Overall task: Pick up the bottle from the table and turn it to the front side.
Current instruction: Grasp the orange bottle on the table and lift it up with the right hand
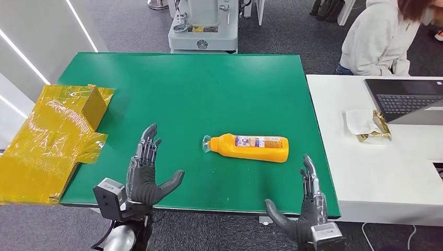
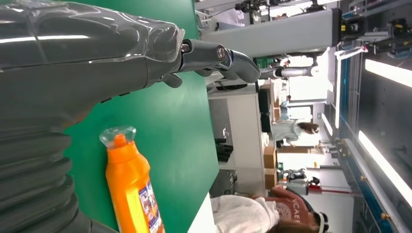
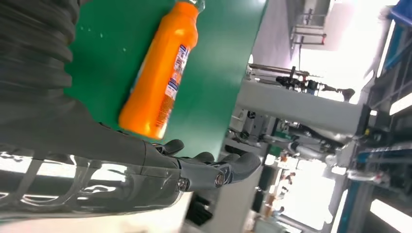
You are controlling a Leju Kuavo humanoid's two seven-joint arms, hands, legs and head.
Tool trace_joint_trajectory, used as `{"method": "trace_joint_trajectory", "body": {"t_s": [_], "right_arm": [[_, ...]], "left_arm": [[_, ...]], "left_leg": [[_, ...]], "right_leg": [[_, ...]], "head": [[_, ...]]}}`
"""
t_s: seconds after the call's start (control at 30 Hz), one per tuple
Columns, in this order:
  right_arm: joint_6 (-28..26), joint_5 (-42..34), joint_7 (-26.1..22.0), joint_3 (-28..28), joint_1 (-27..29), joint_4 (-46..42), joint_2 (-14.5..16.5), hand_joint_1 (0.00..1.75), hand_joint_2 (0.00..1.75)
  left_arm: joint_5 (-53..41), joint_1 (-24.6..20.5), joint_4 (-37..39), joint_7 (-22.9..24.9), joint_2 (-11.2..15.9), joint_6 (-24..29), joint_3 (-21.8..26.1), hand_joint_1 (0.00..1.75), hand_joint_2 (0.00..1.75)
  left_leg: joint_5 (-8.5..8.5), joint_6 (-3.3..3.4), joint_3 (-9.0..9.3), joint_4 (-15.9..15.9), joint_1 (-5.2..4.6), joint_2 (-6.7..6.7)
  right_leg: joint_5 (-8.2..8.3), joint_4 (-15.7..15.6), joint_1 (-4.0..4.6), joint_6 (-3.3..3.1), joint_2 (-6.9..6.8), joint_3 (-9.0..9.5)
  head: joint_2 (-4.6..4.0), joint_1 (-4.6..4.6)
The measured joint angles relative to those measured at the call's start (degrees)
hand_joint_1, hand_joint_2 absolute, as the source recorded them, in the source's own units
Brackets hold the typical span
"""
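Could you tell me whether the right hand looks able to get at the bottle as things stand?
Probably yes. The bottle lies on its side on the green table, apart from both hands. The right hand is open near the table's front edge, by the bottle's base end, with only bare mat between them.

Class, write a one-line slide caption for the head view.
Orange bottle lies on the green table between open left hand and right hand.
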Motion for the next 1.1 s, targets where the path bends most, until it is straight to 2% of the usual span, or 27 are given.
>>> {"method": "trace_joint_trajectory", "body": {"t_s": [0.1, 0.3, 0.53, 0.67, 0.87, 1.1], "right_arm": [[1.6, 5.6, 1.8, -1.2, -2.2, -0.2, 0.0, 0.0, 1.75], [2.2, 11.5, 3.6, -4.2, -6.5, 0.3, -0.9, 0.0, 1.75], [5.2, 19.1, 11.0, -6.2, -13.8, 3.6, -2.3, 0.0, 1.75], [7.4, 21.6, 13.8, -6.3, -18.2, 8.1, -5.0, 0.0, 1.75], [8.1, 21.9, 14.0, -6.2, -23.6, 16.2, -10.6, 0.0, 1.75], [10.0, 22.3, 15.3, -5.4, -28.9, 22.8, -13.7, 0.0, 1.75]], "left_arm": [[-0.4, -0.6, 0.8, 0.0, -1.0, -0.8, -0.2, 0.0, 1.75], [-0.4, -2.6, 3.0, 0.0, -2.2, -3.1, -0.7, 0.0, 1.75], [0.1, -7.0, 7.2, 0.1, -3.9, -5.8, -2.3, 0.0, 1.75], [0.8, -9.3, 9.8, 0.1, -4.6, -6.9, -3.4, 0.0, 1.75], [1.7, -11.0, 12.9, 0.0, -4.7, -7.4, -4.3, 0.0, 1.75], [2.1, -11.2, 14.2, -0.1, -4.7, -7.4, -4.5, 0.0, 1.75]], "left_leg": [[0.01, 0.0, 0.03, 0.0, 0.0, -0.01], [0.01, 0.0, 0.04, 0.0, 0.0, -0.01], [0.02, 0.01, 0.05, 0.1, 0.0, -0.01], [0.03, 0.03, 0.05, 0.1, 0.0, -0.01], [0.03, 0.03, 0.02, 0.1, -0.02, -0.05], [0.02, 0.04, 0.02, 0.1, -0.01, -0.03]], "right_leg": [[0.01, 0.0, 0.0, -0.01, -0.01, 0.03], [0.03, 0.0, 0.0, -0.02, -0.01, 0.04], [0.06, 0.0, -0.01, -0.02, -0.01, 0.04], [0.08, 0.0, -0.01, -0.01, 0.0, 0.05], [0.1, 0.0, -0.02, -0.04, -0.04, 0.05], [0.1, 0.0, -0.02, -0.04, 0.0, 0.04]], "head": [[0.0, 0.0], [0.0, -0.01], [0.0, -0.01], [0.0, -0.01], [0.0, 0.0], [0.0, -0.02]]}}
